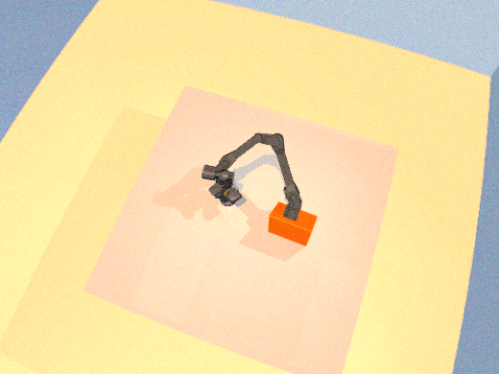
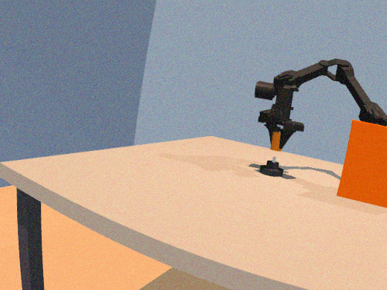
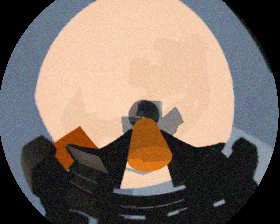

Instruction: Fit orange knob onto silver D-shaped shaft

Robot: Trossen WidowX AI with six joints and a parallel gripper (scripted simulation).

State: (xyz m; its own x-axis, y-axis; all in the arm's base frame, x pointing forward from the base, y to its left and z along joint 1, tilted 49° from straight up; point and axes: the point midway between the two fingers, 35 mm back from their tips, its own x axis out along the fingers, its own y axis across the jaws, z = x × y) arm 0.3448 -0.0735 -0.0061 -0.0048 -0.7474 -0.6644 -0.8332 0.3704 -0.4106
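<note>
The orange knob [image 2: 275,141] [image 3: 148,146] is held upright between the fingers of my gripper [image 2: 277,145] [image 3: 145,132] [image 1: 225,193], which is shut on it; in the top view only a sliver of the knob shows. The dark round pedestal [image 2: 271,170] [image 3: 141,109] stands on the table below. Its silver shaft [image 2: 274,159] points up. In the exterior view the knob's lower end is a little above the shaft tip, apart from it and almost over it. In the wrist view the knob covers part of the pedestal, and no shaft can be made out. The knob's hole and the shaft's flat side cannot be seen.
A large orange block [image 1: 290,224] [image 2: 362,163] under the arm's base stands on the table [image 1: 216,287] [image 2: 149,196], to the right of the pedestal. The arm arches from it to the gripper. Shadows of the arm lie around the pedestal.
</note>
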